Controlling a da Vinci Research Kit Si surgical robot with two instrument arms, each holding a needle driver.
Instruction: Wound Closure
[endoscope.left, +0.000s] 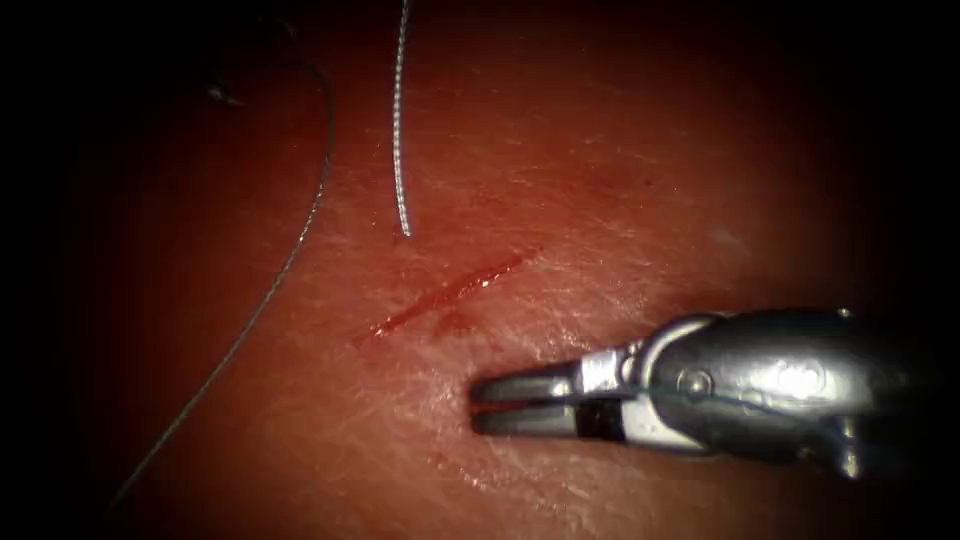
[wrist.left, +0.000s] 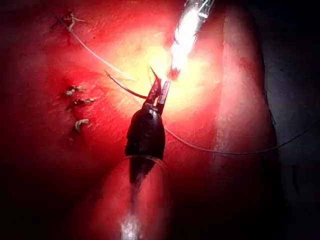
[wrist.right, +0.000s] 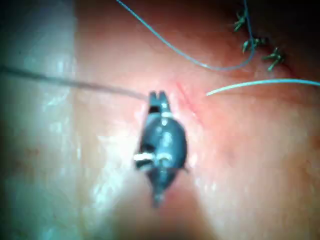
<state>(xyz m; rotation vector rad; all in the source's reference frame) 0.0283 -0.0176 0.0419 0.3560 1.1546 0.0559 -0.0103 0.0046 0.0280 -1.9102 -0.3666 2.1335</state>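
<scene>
- The right pincer (endoscope.left: 520, 405) lies just below the cut (endoscope.left: 450, 293) on the tissue (endoscope.left: 600, 200). Its jaws are pressed almost together and hold nothing.
- The left pincer (wrist.left: 157, 92) looks clamped on a thin curved piece, which I take for the needle (endoscope.left: 399, 130).
- A strand of thread hangs just above the cut, not in the tissue.
- More thread (endoscope.left: 280, 270) trails loose, well left of the cut.
- The needle is probably stiff, slick and light. It is best gripped on its body, back from the fragile point.
- The thread is limp, so any stretch can be taken.
</scene>
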